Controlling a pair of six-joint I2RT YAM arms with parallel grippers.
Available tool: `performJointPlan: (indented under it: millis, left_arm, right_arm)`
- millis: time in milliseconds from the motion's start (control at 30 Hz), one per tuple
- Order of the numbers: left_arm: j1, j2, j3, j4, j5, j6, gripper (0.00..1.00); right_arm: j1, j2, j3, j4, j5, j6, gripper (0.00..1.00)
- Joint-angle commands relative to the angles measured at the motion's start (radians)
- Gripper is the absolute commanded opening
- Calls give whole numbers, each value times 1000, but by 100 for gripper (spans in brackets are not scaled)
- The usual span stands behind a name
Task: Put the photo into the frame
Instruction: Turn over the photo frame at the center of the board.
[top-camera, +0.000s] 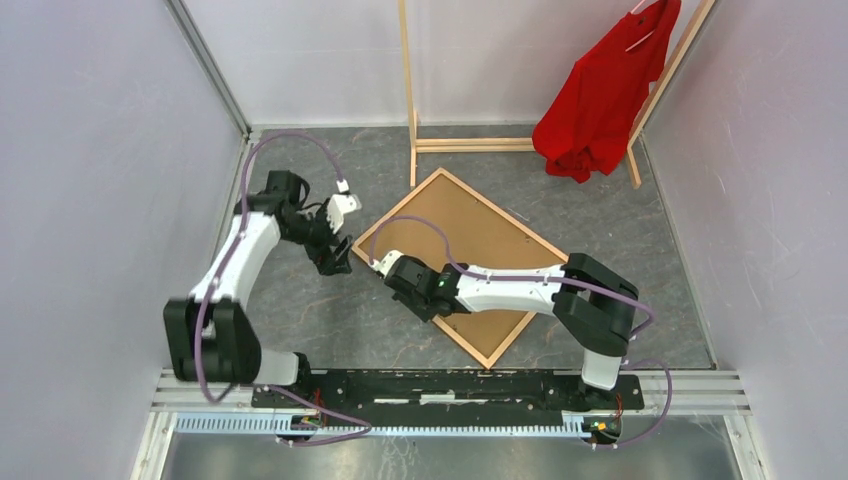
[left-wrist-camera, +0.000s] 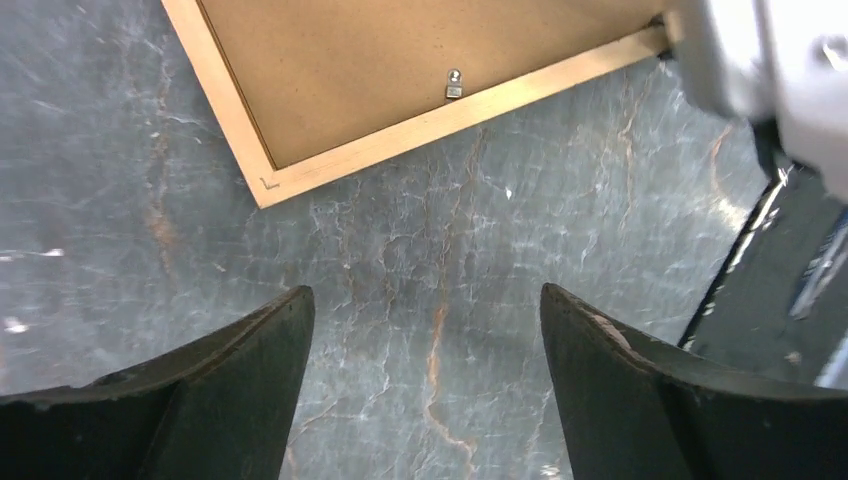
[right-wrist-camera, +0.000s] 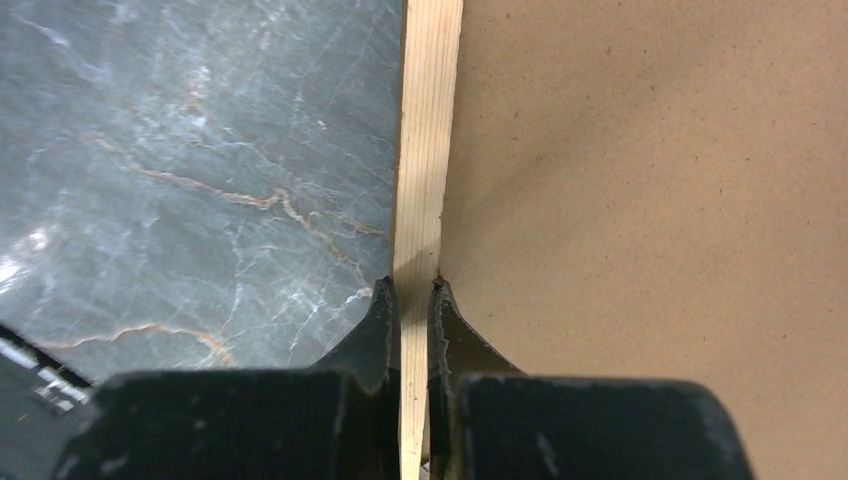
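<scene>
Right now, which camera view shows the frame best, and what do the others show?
Top external: the frame lies nearly whole, the right arm crossing one part. Left wrist shows one corner and two strips. Right wrist shows a single strip, pinched by the right end effector.

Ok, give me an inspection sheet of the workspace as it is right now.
Surface: dark veined tabletop.
Job's things: frame lies flat, brown backing panel facing up; photo not seen.
Clutter: nothing seen.
Grippers: left gripper jaws open, above the tabletop near a frame corner; right gripper jaws shut on the frame's edge strip.
Cables: purple cables loop along both arms.
Surroundings: pale walls; wooden rack with a red shirt at the far side.
</scene>
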Motion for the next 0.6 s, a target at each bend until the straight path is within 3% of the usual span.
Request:
performJointPlan:
  millis: [0, 100, 300, 433, 567]
  left_arm:
    - [7, -251, -127, 75, 36, 356, 91]
    - [7, -378, -176, 102, 7, 495, 91]
    - [7, -612, -304, 137, -13, 829, 91]
    - [6, -729, -419, 318, 16, 881, 92]
    - [5, -736, -429, 441, 41, 867, 91]
  right_arm:
    - [-44, -132, 111, 15, -183, -4, 0]
    - [-84, -181, 151, -3, -322, 3, 0]
    - [-125, -193, 327, -158, -451, -48, 0]
    - [-138, -203, 396, -219, -478, -72, 0]
    - [-142, -200, 453, -274, -525, -81, 0]
